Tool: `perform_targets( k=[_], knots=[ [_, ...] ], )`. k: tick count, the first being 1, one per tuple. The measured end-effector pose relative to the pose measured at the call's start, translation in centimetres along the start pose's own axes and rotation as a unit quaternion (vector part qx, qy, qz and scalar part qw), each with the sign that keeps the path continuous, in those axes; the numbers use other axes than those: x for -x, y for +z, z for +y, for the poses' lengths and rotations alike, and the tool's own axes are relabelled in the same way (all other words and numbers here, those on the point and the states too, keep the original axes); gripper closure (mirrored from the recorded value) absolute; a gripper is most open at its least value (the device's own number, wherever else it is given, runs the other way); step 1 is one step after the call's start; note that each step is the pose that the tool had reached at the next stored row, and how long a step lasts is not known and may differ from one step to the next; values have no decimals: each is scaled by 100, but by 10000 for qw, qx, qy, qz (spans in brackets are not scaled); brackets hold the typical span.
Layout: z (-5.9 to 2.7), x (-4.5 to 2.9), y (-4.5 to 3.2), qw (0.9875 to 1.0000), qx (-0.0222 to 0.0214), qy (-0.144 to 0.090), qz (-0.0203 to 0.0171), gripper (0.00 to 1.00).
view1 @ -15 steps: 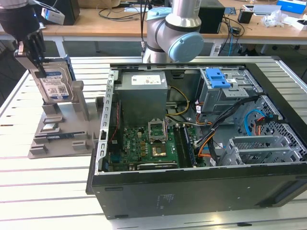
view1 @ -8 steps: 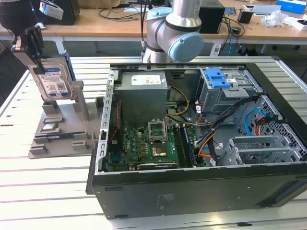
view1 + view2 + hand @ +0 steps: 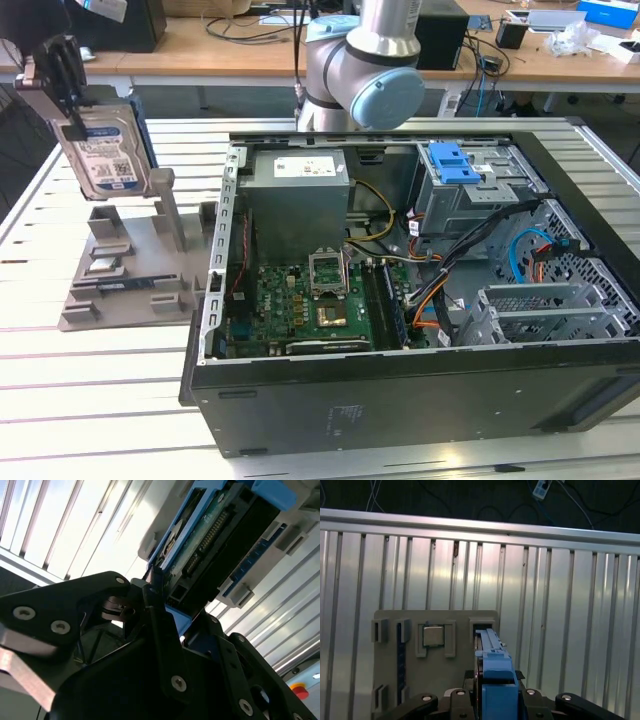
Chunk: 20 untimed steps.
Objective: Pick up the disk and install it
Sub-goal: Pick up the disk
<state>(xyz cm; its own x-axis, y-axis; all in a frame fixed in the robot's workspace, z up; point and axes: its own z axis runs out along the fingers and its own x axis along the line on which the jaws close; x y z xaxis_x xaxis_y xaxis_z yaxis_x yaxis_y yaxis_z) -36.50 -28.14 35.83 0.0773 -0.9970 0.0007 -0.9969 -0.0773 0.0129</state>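
One question from the first reader: what does the gripper [image 3: 70, 105] hold at the exterior view's left?

The second reader answers: its black fingers [image 3: 157, 625] are clamped on the upper end of the disk [image 3: 103, 150]. The disk hangs upright with its label turned toward the exterior view. It is above the base of the grey stand [image 3: 130, 265], just beside one upright post.

The first reader asks how it lies relative to the open computer case [image 3: 400, 300].

The second reader: well apart. The blue latch [image 3: 452, 160] sits atop the drive cage [image 3: 470, 200] inside the case, toward the exterior view's right. In the first wrist view the disk appears edge-on, blue rail toward the camera, over the stand. The stand rests on the slatted table [image 3: 570, 605] and carries a square chip [image 3: 433, 636] in one recess. The second wrist view shows the disk's circuit board and connector.
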Motion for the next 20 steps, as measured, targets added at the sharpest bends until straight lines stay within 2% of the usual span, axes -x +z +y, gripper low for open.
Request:
perform_targets(
  k=[2, 5, 20],
  knots=[
    [1, 2, -50, 10000, 0, 0, 0, 63],
    [2, 6, -164, 10000, 0, 0, 0, 63],
    [5, 13, -435, 10000, 0, 0, 0, 63]
  ],
)
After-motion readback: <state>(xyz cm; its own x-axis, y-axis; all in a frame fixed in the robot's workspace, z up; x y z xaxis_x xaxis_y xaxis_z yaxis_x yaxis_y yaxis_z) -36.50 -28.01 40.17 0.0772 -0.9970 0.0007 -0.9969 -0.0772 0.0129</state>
